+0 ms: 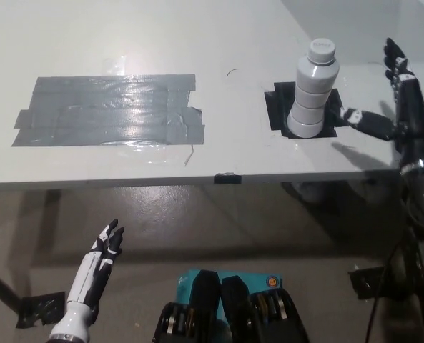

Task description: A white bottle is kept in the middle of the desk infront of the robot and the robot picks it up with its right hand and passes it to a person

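A white ribbed bottle (313, 91) with a white cap stands upright on a black tape square (304, 109) at the right of the grey desk (219, 43). My black right hand (396, 103) is raised over the desk just to the right of the bottle, open, with its fingers spread and a small gap to the bottle. My white left hand (101, 255) hangs open below the desk's front edge at the lower left, holding nothing.
A wide patch of grey tape strips (108, 111) covers the left half of the desk. A small black tape mark (227, 177) sits on the front edge. Floor and black cables show below the desk.
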You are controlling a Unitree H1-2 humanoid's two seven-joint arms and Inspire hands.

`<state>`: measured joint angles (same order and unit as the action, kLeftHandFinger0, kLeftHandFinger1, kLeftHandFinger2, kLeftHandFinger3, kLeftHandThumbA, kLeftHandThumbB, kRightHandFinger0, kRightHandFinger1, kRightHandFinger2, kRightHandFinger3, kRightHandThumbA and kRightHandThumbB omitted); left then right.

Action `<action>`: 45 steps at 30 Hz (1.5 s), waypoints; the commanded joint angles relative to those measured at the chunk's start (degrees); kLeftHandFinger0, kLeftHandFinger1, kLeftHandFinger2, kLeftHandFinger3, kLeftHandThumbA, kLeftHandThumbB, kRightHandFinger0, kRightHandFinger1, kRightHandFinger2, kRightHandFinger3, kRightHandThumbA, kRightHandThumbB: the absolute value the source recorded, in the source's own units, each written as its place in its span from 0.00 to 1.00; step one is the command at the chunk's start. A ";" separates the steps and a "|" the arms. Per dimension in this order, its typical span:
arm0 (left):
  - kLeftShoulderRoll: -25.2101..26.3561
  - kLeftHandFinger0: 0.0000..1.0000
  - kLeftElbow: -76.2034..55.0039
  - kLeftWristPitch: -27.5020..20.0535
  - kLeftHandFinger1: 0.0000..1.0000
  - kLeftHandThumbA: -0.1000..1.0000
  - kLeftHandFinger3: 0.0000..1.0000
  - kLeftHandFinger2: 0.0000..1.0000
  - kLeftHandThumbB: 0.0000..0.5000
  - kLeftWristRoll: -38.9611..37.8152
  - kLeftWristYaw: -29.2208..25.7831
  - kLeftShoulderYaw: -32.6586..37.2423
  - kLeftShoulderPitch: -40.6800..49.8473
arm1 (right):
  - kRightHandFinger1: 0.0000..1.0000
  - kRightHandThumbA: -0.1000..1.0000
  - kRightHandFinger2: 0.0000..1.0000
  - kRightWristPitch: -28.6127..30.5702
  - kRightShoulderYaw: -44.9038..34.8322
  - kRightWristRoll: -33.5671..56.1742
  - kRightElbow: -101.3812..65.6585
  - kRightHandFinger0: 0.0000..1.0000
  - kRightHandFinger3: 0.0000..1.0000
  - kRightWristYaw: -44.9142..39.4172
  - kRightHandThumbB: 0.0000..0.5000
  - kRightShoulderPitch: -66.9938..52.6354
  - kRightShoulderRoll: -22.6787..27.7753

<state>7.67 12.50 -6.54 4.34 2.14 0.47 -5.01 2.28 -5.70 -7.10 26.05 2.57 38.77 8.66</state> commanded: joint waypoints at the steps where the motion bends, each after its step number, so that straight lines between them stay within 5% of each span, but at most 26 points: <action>1: 0.48 1.00 -1.04 -2.32 1.00 0.95 1.00 1.00 0.00 0.30 0.06 0.17 -0.56 | 1.00 1.00 1.00 0.73 0.73 0.88 5.09 1.00 1.00 -0.02 0.94 5.65 0.47; 11: 0.48 1.00 -1.75 -1.65 1.00 0.96 1.00 1.00 0.00 0.29 0.10 0.11 -0.87 | 1.00 0.97 1.00 0.97 4.59 0.38 10.49 1.00 1.00 -1.90 0.91 9.76 -0.50; 15: 0.60 1.00 -1.27 -2.43 1.00 0.95 1.00 1.00 0.00 -0.08 0.42 0.11 -1.02 | 1.00 0.98 1.00 1.24 5.66 -0.10 13.43 1.00 1.00 -1.38 1.00 11.34 -1.31; 27: 0.49 1.00 -1.61 -2.05 1.00 0.94 1.00 1.00 0.00 -0.36 0.33 -0.11 -1.16 | 1.00 1.00 1.00 2.72 6.20 1.95 34.68 1.00 1.00 -2.38 1.00 22.38 -1.34; 30: 0.47 1.00 -1.71 -2.23 1.00 0.94 1.00 1.00 0.00 -0.11 0.26 0.02 -1.19 | 1.00 0.90 1.00 4.03 4.03 4.28 42.42 1.00 1.00 -2.48 0.89 25.58 -1.44; 31: 0.61 1.00 -1.64 -2.45 1.00 0.94 1.00 1.00 0.00 0.00 0.38 0.13 -1.16 | 1.00 0.62 1.00 2.73 -0.29 8.18 45.91 1.00 1.00 -0.01 0.66 27.09 -2.05; 32: 0.65 1.00 -1.62 -2.46 1.00 0.94 1.00 1.00 0.00 0.03 0.43 0.17 -1.25 | 0.94 0.54 1.00 2.56 -1.76 9.45 47.18 1.00 1.00 0.79 0.71 27.66 -2.18; 33: 0.66 1.00 -1.70 -2.16 1.00 0.94 1.00 1.00 0.00 0.05 0.47 0.20 -1.41 | 0.58 0.39 0.71 2.09 -4.43 11.70 48.55 0.62 0.81 0.11 0.66 28.31 -2.09; 34: 0.74 1.00 -1.80 -1.95 1.00 0.94 1.00 1.00 0.00 0.13 0.51 0.22 -1.59 | 0.15 0.12 0.28 1.90 -7.07 13.58 49.81 0.11 0.31 0.34 0.51 28.89 -2.03; 35: 0.83 1.00 -1.89 -1.83 1.00 0.95 1.00 1.00 0.00 0.17 0.47 0.16 -1.75 | 0.06 0.02 0.21 2.86 -9.16 14.61 50.87 0.02 0.17 1.93 0.43 29.18 -1.97; 36: 0.92 1.00 -1.97 -1.72 1.00 0.95 1.00 1.00 0.00 0.09 0.51 0.08 -1.94 | 0.17 0.00 0.47 3.72 -10.14 14.56 51.30 0.00 0.35 2.37 0.40 29.30 -1.92; 37: 0.93 1.00 -2.01 -1.67 1.00 0.95 1.00 1.00 0.00 0.03 0.51 0.02 -2.04 | 0.25 0.00 0.61 4.15 -10.98 14.92 51.55 0.00 0.47 2.54 0.37 29.38 -1.89; 38: 1.01 1.00 -2.05 -1.53 1.00 0.95 1.00 1.00 0.00 0.08 0.52 0.02 -2.12 | 0.33 0.00 0.76 4.39 -12.94 16.20 51.74 0.00 0.69 2.39 0.36 29.53 -1.94; 45: 0.96 1.00 -1.81 -1.38 1.00 0.96 1.00 1.00 0.02 -0.14 0.49 -0.05 -2.04 | 0.42 0.00 0.83 6.04 -14.64 16.13 51.14 0.02 0.71 1.06 0.40 29.31 -2.27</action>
<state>7.89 12.19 -6.72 4.35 2.16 0.46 -6.35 4.21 -19.87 6.32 78.23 3.24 63.78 6.32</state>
